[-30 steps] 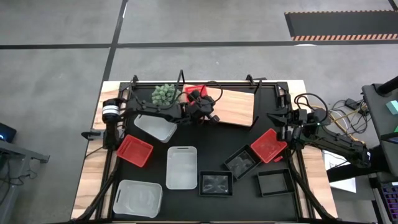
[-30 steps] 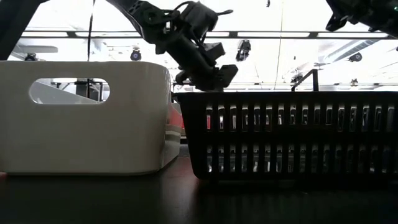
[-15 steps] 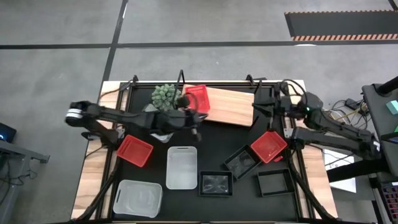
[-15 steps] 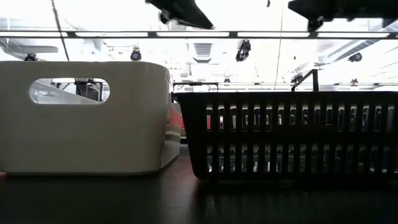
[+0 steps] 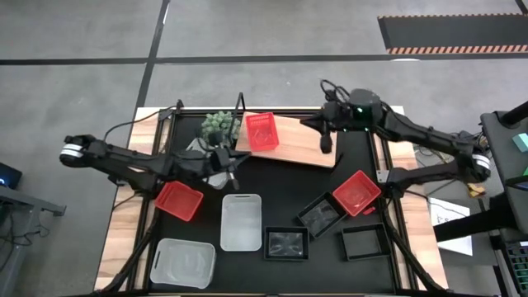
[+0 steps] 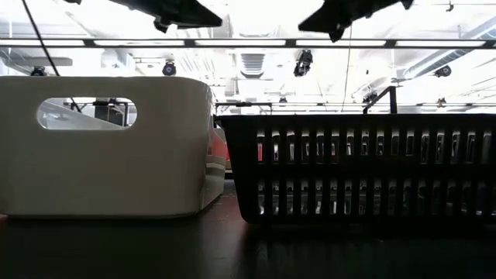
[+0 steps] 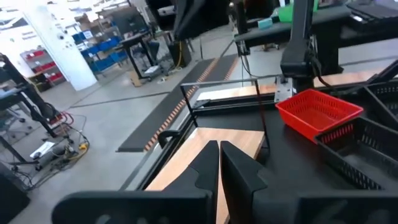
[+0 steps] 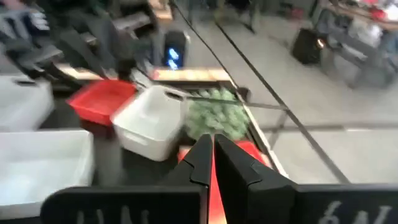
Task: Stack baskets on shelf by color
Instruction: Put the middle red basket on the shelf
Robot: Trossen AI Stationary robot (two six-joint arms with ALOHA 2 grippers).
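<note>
Red basket (image 5: 260,132) is sitting on the wooden shelf's (image 5: 305,144) left end, beside the green plant (image 5: 216,124). We are seeing the left end effector (image 5: 227,161) hovering clenched over the desk (image 5: 289,194) and the right end effector (image 5: 325,142) clenched above the shelf, both empty.

1. The left gripper (image 5: 232,158) is off the red basket (image 5: 261,132) and sits closed, back from the shelf (image 5: 305,140).
2. That basket now rests alone on the shelf.
3. The right gripper (image 5: 325,143), closed, has swung over the shelf.
</note>
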